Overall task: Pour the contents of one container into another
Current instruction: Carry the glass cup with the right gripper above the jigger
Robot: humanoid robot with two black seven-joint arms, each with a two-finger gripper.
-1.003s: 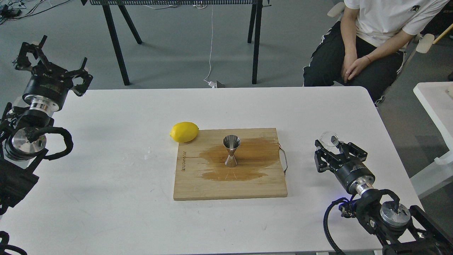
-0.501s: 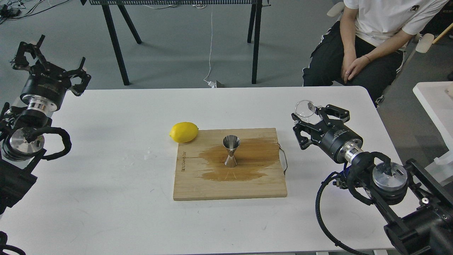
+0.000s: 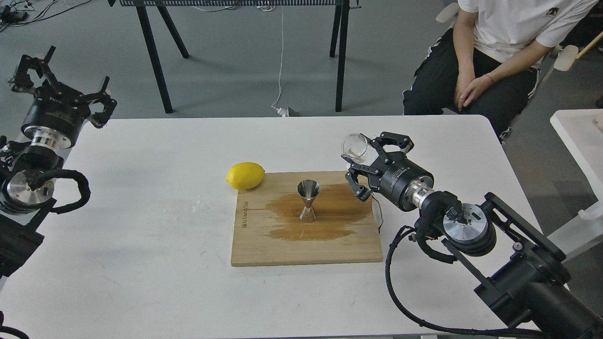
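The clear round cup (image 3: 354,145) hangs in the air above the right end of the wooden board (image 3: 306,245), tilted, with my right gripper (image 3: 359,155) shut on it. The steel hourglass jigger (image 3: 308,200) stands upright in the middle of the board, on a wet brown stain, well to the left of and below the cup. My left gripper (image 3: 59,80) is raised off the table's far left corner, its fingers spread open and empty.
A yellow lemon (image 3: 245,175) lies at the board's far left corner. The white table (image 3: 141,245) carries the board, which has a metal handle (image 3: 378,214) on its right side. A seated person (image 3: 494,52) is beyond the far right corner.
My right gripper has carried the cup up and to the left, from the table's right side to above the board's right end. The left arm drifted slightly left.
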